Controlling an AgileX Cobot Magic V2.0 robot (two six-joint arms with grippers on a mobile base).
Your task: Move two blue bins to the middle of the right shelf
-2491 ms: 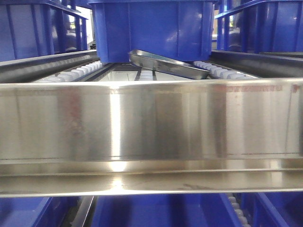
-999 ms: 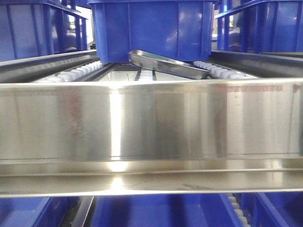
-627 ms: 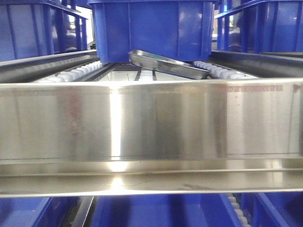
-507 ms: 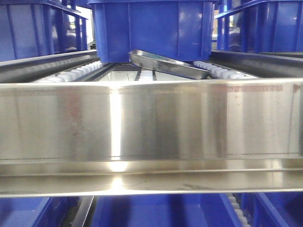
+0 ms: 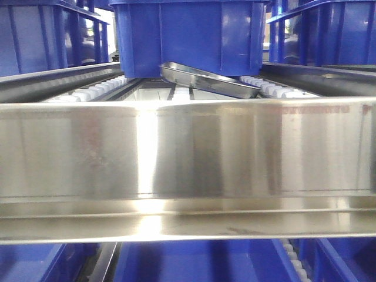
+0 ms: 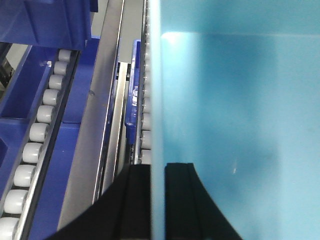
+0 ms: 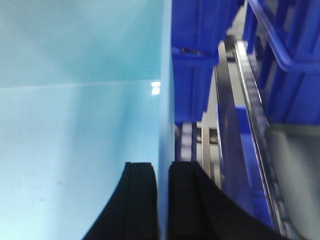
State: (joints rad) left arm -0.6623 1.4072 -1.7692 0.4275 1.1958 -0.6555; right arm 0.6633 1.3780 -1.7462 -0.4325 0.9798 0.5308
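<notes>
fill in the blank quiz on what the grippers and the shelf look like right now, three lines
1. The left gripper is ____ on the wall of the pale blue bin, one finger on each side.
2. Right of the right gripper, which also clamps a pale blue wall, stand ____ blue bins.
3. Behind the steel rail, the metal tray in front of the dark blue bin lies ____, not level.

Missing words: shut; dark; tilted
</notes>
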